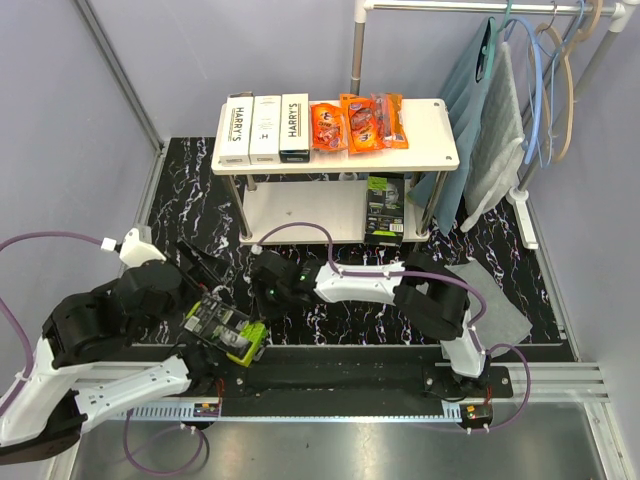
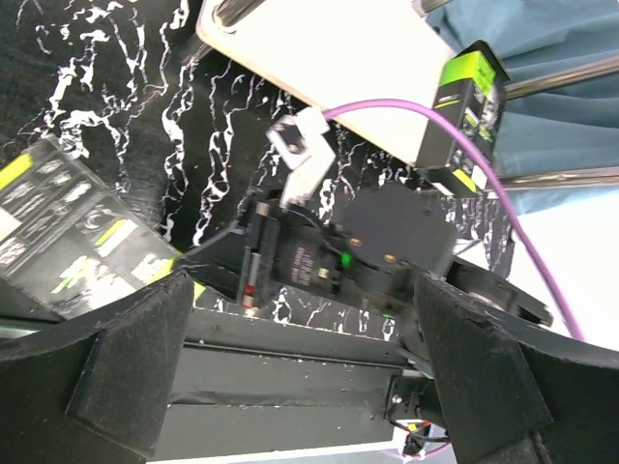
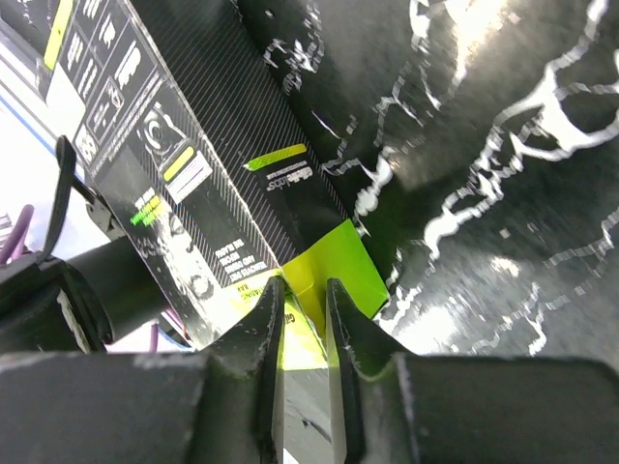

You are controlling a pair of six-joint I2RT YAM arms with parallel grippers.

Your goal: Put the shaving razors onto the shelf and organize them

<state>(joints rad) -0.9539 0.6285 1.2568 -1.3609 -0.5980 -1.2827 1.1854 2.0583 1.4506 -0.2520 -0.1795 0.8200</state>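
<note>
The left pincer [image 2: 302, 290] stands wide, its two black padded fingers well apart with nothing between them, over the left part of the surface [image 1: 180, 195]. That surface is black with white marble-like veins. Just beside it lies a flat black-and-lime-green blister pack [image 1: 225, 328] of glossy printed card. Its long axis runs diagonally, with the black end toward the left arm and the lime end toward the near right.

The right pincer [image 3: 305, 290] is narrowed onto that lime end, and the thin card edge is pinched between its dark fingertips.

Farther back stands the shelf [image 1: 430, 135], with cream-white rectangular boards on shiny round metal legs. On the left of its top board three long "HARRY'S" boxes [image 1: 265, 128] lie side by side, their long axes running front to back. Right of them, flat glossy orange packs [image 1: 358, 122] overlap one another. A second blister pack [image 1: 384, 208] lies flat at the right end of the lower board.

A grey cloth [image 1: 490, 295] lies flat on the right of the surface. Behind it a clothes rail [image 1: 480, 8] carries hangers and hanging fabric. The walls are pale lilac-grey.
</note>
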